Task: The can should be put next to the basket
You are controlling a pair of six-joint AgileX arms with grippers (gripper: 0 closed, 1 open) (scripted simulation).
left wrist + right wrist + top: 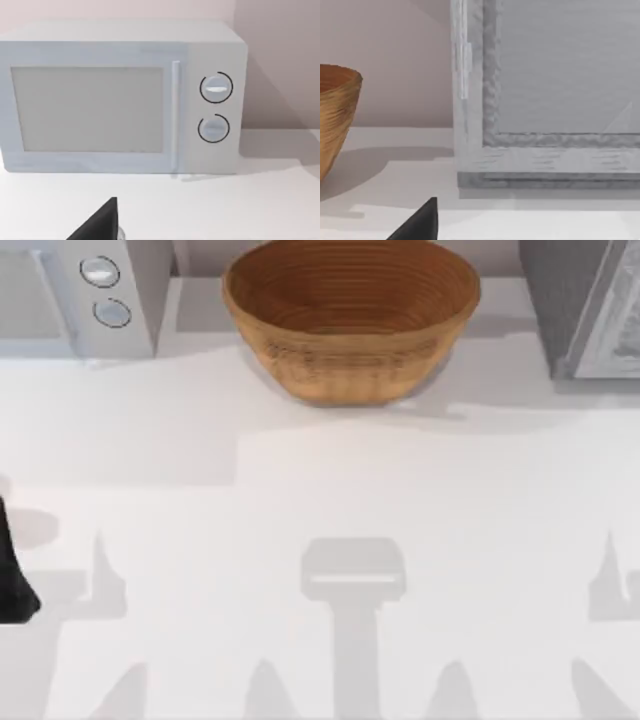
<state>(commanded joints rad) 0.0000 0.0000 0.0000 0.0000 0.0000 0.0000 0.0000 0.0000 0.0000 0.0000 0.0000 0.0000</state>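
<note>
We are seeing a white counter (320, 480) lying under soft shadows, a pale microwave (90, 295) sitting at eleven o'clock, a grey cabinet (585, 305) at one o'clock.

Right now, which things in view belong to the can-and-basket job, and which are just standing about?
Job: basket; left arm at the table's left edge.
Standing about: white microwave, back left; grey appliance, back right.
</note>
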